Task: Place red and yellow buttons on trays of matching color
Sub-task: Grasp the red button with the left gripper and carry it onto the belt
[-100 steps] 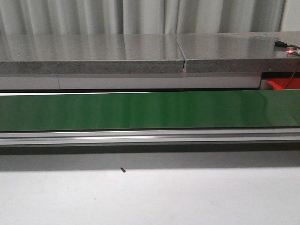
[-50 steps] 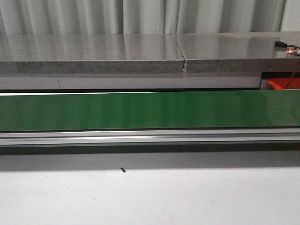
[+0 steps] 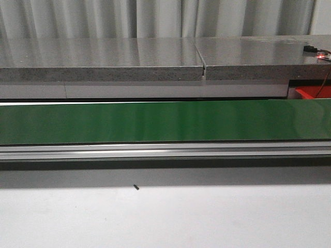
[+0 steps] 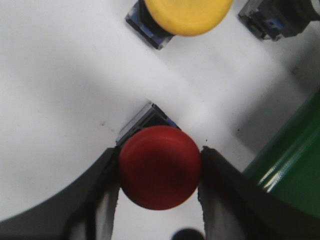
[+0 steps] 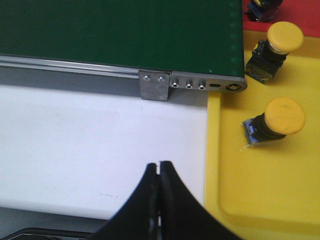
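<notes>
In the left wrist view a red button [image 4: 160, 167] with a black base sits between my left gripper's fingers. The left gripper [image 4: 159, 166] is shut on its cap, both fingers touching its sides, over the white table. A yellow button [image 4: 186, 15] lies on the table beyond it. My right gripper [image 5: 159, 165] is shut and empty over the white table, beside the yellow tray [image 5: 235, 190]. Two yellow buttons [image 5: 284, 116] [image 5: 284, 37] lie on that tray. A corner of the red tray [image 5: 300, 10] shows behind it. Neither gripper shows in the front view.
The green conveyor belt [image 3: 165, 121] with its metal rail crosses the front view; it also shows in the left wrist view [image 4: 295, 160] and the right wrist view [image 5: 120, 30]. Another button body [image 4: 277, 17] lies near the yellow one. A dark button [image 5: 262, 7] sits on the red tray.
</notes>
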`<state>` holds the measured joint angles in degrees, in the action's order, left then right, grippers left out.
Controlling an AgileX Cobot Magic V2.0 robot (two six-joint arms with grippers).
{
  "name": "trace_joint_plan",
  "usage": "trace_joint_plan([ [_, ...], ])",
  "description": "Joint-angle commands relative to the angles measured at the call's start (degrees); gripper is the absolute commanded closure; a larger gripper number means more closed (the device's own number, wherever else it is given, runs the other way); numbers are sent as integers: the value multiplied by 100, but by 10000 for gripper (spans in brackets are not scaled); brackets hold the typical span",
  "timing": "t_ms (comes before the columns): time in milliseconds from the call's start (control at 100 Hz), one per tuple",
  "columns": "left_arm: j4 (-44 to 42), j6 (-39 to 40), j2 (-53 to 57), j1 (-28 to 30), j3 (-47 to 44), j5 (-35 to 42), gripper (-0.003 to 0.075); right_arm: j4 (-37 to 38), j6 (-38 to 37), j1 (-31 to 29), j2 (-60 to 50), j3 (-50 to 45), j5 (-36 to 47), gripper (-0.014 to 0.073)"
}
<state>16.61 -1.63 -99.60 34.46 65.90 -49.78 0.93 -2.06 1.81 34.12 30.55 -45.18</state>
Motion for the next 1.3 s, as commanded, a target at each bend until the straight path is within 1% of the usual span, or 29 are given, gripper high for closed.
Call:
trace_joint_plan([
  [0,96,-84,546,12,156,116,522,73,-7,17,-13,194,297,685],
  [140,93,-153,1135,-43,156,54,522,73,-7,17,-13,194,297,685],
  [210,93,-290,1411,-196,156,28,522,73,-7,17,-13,194,297,685],
  [350,93,-289,1770,-609,156,41,522,73,-7,17,-13,194,297,685],
  [480,93,-289,1782,-1057,156,17,522,73,-7,17,-13,194,297,685],
  [590,93,-289,1660,-1325,156,97,522,73,-7,17,-13,194,297,685],
  [740,103,-289,1540,-1466,156,188,521,73,-7,17,-13,194,297,685],
  [850,129,-289,1407,-1466,156,33,510,73,-7,17,-13,194,297,685],
  [890,129,-289,1350,-1466,156,-19,484,73,-7,17,-13,194,297,685],
  [940,129,-289,1294,-1466,156,-55,434,73,-7,17,-13,194,297,685],
  [990,151,-289,1271,-1466,156,-59,363,73,-7,17,-13,194,297,685],
  [1000,151,-289,1271,-1466,156,-46,328,73,-7,17,-13,194,297,685],
  [1010,170,-289,1271,-1466,156,-34,328,73,-7,17,-13,194,297,685],
  [1040,197,-289,1283,-1466,156,-5,268,73,-7,17,-13,194,297,685],
  [1090,251,-289,1323,-1466,165,70,191,73,-7,17,-13,194,297,685],
  [1140,341,-337,1366,-1466,179,149,133,73,-7,17,-13,194,297,685],
  [1180,451,-403,1413,-1466,223,178,101,73,-7,17,-13,194,297,685],
  [1210,565,-474,1468,-1466,252,223,90,73,-7,17,-13,194,297,685],
  [1290,814,-582,1641,-1466,283,326,93,73,-7,17,-13,194,297,685],
])
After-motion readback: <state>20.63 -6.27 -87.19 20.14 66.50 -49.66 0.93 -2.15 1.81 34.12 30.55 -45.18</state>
